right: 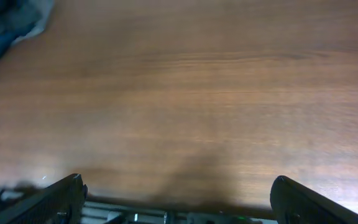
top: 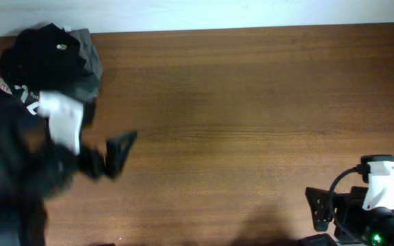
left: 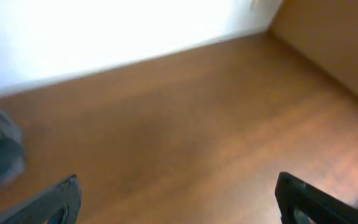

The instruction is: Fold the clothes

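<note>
Bunched black T-shirt, folds indistinct, on pile at table corner; left end effector spread, blurred; right end effector spread, edge-cropped.

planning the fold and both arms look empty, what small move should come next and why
Probably move the left gripper toward the black T-shirt and pinch an edge. The shirt lies bunched at a corner of the table, not yet folded. Both grippers are open and hold nothing, and the right gripper sits far off at the opposite side.
</note>
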Controlling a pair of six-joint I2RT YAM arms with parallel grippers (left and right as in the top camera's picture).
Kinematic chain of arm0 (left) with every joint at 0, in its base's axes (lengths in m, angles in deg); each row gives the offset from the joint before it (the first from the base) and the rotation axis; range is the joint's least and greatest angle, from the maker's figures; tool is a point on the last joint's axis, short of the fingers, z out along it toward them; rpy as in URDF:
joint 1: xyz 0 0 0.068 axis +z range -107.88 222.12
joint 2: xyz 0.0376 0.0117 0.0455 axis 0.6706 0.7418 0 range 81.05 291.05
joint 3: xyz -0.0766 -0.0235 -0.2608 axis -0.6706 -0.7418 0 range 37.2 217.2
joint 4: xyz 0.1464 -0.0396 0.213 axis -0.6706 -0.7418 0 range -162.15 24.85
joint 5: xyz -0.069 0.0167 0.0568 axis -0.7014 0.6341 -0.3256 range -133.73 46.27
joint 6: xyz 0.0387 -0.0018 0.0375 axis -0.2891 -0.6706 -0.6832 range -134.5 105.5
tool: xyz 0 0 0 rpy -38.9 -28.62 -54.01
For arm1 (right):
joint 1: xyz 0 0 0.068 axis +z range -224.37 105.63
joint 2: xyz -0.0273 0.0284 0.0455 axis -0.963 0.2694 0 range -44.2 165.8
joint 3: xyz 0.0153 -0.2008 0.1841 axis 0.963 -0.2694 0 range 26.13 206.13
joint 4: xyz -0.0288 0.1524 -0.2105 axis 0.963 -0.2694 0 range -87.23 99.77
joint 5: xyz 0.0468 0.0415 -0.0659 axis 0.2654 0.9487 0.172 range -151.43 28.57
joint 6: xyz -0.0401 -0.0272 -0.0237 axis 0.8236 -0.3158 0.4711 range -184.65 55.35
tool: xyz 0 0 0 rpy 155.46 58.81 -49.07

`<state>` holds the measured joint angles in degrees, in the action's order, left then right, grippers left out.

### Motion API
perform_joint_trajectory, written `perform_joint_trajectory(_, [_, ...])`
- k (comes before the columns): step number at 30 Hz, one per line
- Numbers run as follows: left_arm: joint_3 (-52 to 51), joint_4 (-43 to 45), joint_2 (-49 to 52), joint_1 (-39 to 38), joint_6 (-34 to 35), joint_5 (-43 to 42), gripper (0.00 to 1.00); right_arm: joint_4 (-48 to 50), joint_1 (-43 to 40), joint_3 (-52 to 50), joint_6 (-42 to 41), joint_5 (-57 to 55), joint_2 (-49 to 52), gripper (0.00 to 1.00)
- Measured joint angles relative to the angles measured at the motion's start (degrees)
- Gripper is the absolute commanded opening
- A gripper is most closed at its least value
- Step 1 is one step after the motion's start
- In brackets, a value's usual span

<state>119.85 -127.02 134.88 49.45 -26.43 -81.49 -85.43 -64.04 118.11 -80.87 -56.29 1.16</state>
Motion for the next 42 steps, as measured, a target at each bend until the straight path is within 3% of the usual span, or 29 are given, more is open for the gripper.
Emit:
perform_joint_trajectory(3, [-11.5,6.9,-17.6,-0.1,4.3,3.2,0.99,2.8,0.0,-0.1,-0.9,-1.9,-0.1,0.99])
perform_joint_trajectory(8, [-21.7,10.3,-28.6,-0.2,8.7,6.5,0.99,3.8,0.0,-0.1,-1.6,-4.0,-0.1,0.99])
perform_joint_trajectory(16, [-28.7,10.3,-29.0,-0.2,10.3,8.1,0.99,3.9,0.0,-0.2,-1.8,-5.9,-0.1,0.99])
perform_joint_trajectory(42, [-28.9,9.8,-29.0,-0.2,10.3,8.2,0.99,3.9,0.0,-0.3,-1.8,-7.3,-0.1,0.99])
